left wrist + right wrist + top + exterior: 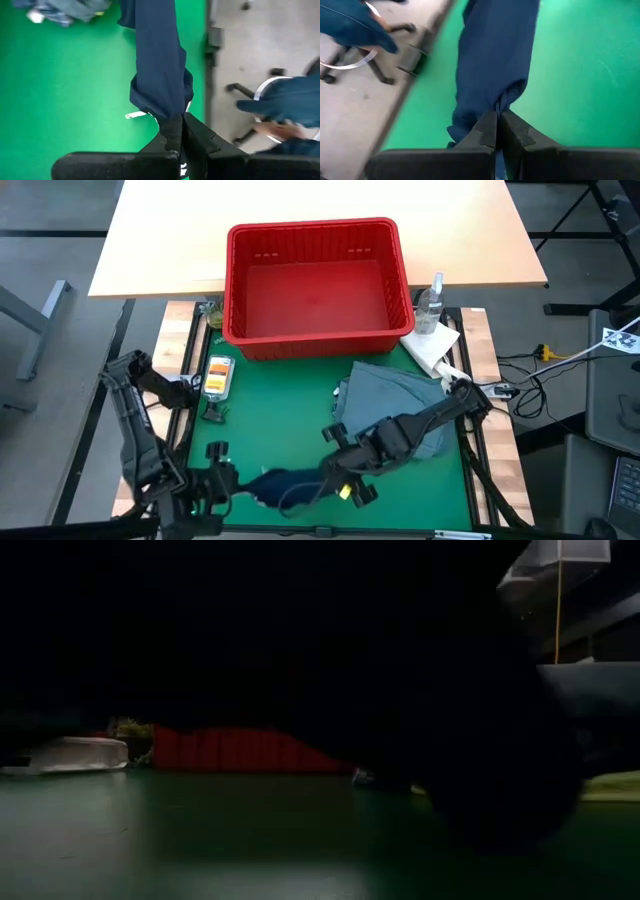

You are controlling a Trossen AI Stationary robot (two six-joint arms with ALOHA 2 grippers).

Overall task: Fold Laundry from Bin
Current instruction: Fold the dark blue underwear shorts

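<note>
Both the left gripper and right gripper are clamped on the dark navy garment (low centre of the high view, on the green mat); the red bin sits upper centre.

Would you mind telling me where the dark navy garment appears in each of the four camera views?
High view: the dark navy garment lies on the green mat at the near edge, between both grippers.
Low view: cannot be made out.
Left wrist view: it hangs pinched in the shut left gripper, centre of the picture.
Right wrist view: pinched in the shut right gripper, centre.
Shared landmark: the green mat.
</note>
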